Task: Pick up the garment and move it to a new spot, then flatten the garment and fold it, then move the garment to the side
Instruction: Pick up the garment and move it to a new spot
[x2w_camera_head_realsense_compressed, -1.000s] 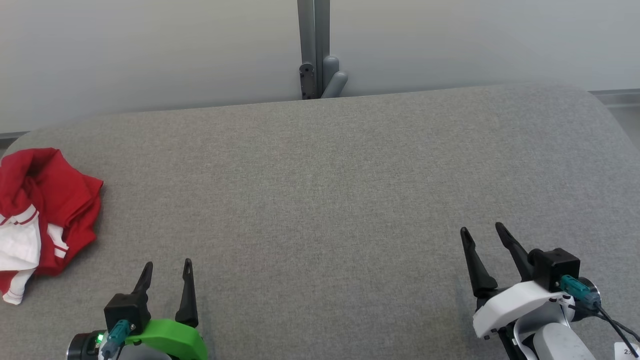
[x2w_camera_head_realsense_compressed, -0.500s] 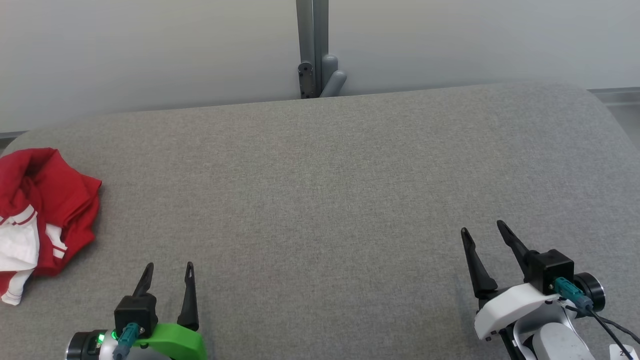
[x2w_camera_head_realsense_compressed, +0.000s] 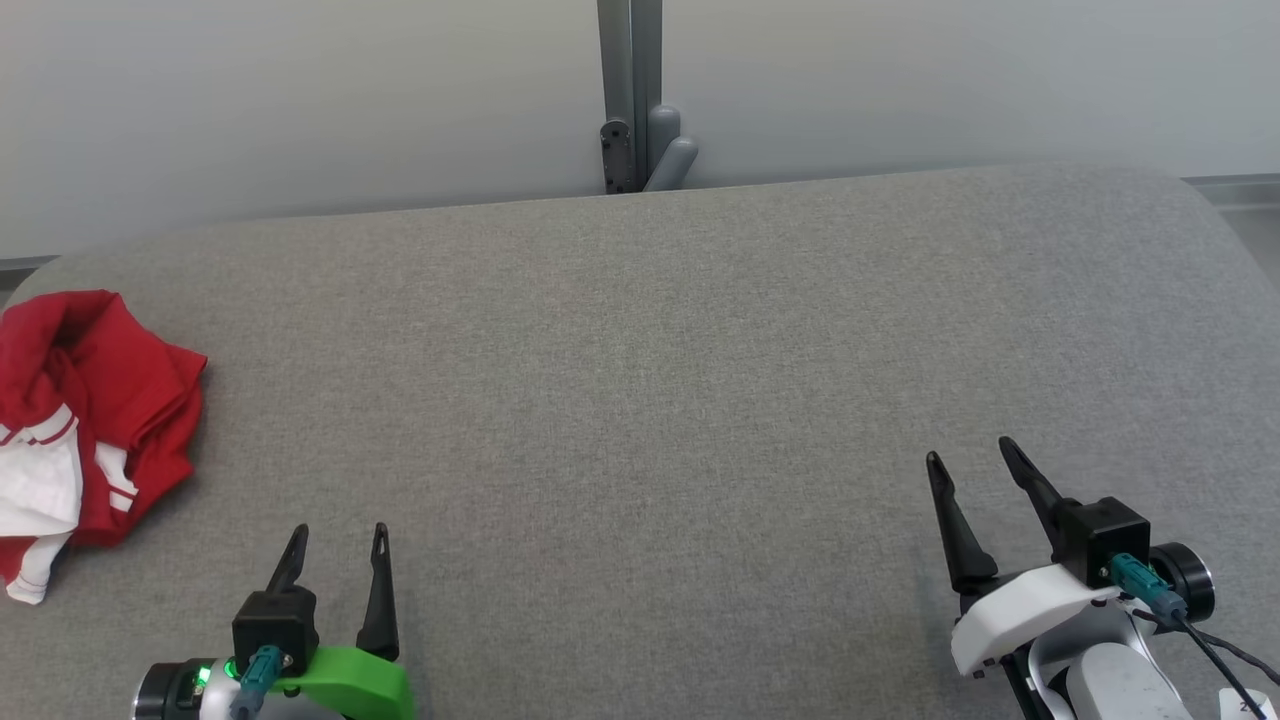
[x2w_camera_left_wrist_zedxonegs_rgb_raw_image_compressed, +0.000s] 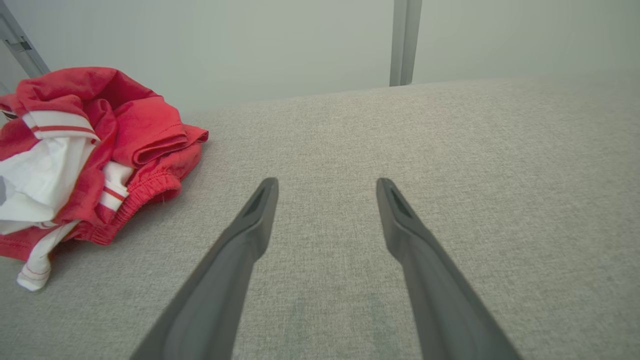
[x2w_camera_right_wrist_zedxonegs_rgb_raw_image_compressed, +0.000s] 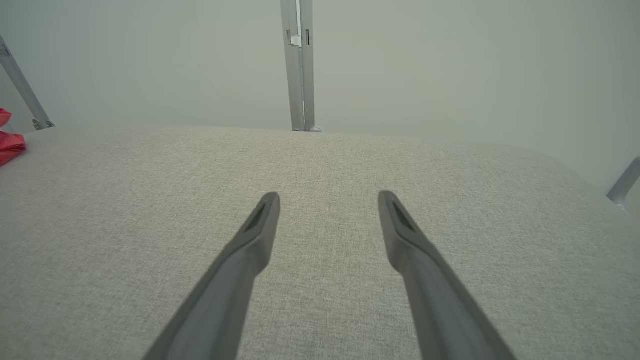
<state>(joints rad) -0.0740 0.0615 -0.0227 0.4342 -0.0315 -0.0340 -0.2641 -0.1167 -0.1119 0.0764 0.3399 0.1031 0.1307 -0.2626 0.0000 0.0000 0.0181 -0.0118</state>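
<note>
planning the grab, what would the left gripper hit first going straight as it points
The left gripper probably meets grey fabric tabletop; the crumpled red and white garment lies to its left.

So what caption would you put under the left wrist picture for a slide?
Open left gripper points across the grey padded surface, crumpled red-and-white garment lying untouched to its left.
</note>
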